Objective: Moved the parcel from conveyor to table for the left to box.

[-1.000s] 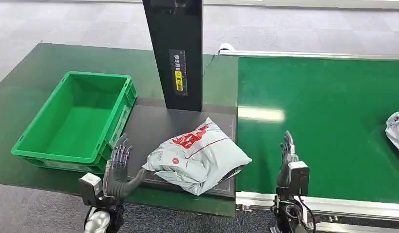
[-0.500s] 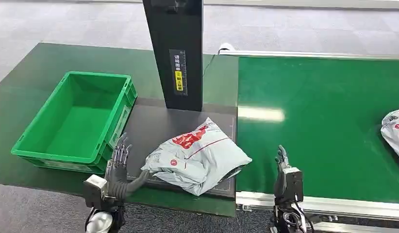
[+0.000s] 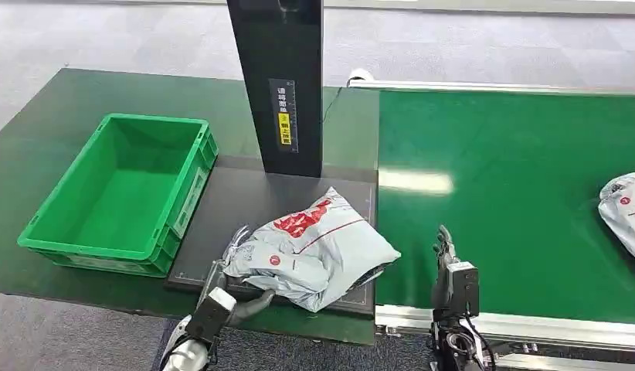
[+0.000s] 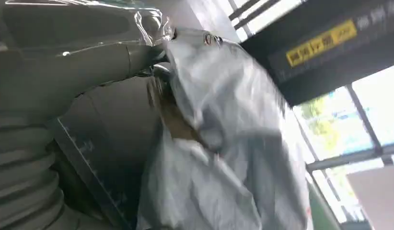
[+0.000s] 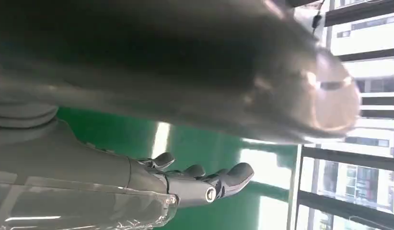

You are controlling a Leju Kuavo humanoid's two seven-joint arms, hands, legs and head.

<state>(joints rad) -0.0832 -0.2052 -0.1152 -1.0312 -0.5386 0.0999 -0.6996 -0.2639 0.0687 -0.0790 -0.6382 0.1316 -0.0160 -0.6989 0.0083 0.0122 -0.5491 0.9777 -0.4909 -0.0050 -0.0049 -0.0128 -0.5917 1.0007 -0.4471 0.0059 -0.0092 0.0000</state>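
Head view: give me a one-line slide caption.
Left hand reaches the grey parcel on the black mat; green crate waits empty.

My left hand (image 3: 236, 263) has slim dark-grey fingers (image 3: 239, 236) with a metallic sheen and a thick grey thumb (image 4: 65, 72), smooth and rounded. Behind it sits a boxy wrist block, pale silver on top and dark at the sides, joined to a silver forearm. Up close, a grey ribbed cover (image 4: 22, 177) wraps my wrist, and clear glossy plastic lies over the back of the hand.

My right hand (image 3: 446, 249) is built the same: dark segmented fingers (image 5: 209, 179) with small round silver screw heads, a grey thumb, a silver-topped wrist block, and black cables looping below it.
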